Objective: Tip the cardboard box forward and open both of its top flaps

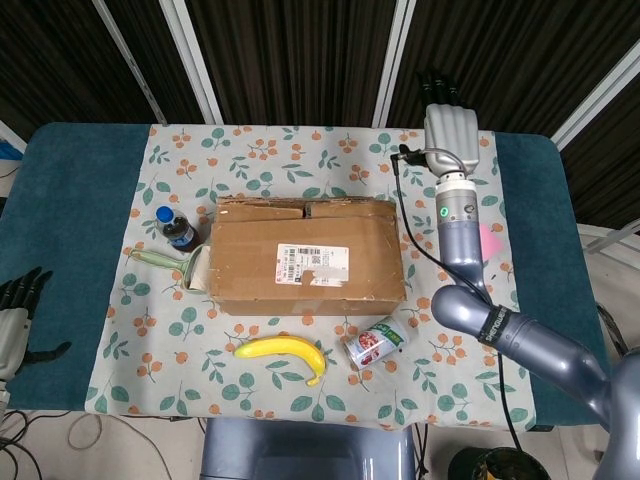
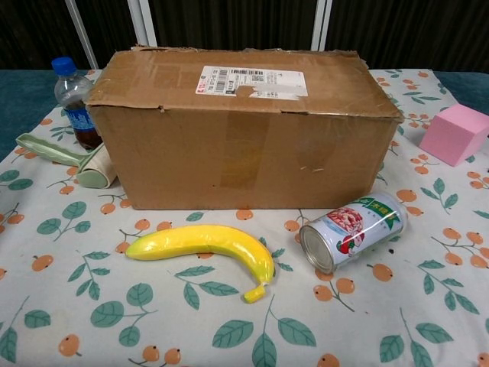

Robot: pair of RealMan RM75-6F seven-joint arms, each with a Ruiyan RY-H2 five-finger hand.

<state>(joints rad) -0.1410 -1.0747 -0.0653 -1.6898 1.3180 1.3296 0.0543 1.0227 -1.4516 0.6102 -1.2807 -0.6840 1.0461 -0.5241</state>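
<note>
Right hand [image 1: 448, 140]: raised at about 1 o'clock in the head view, back toward the camera, dark fingers together pointing to 12 o'clock, holding nothing. Forearm runs down toward 5 o'clock. Left hand [image 1: 15, 320]: at 8 o'clock, fingers spread, holding nothing.

On my leaf-and-orange patterned tablecloth [image 2: 92, 313] a curved yellow banana [image 2: 205, 246] lies near a tipped metal can with a red-and-green label [image 2: 353, 229], its closed end facing me. To my left stands a blue-capped plastic bottle of dark drink [image 2: 75, 102], a pale green lint roller [image 2: 72, 162] just beside it. A pink cube [image 2: 457, 133] sits right.
</note>
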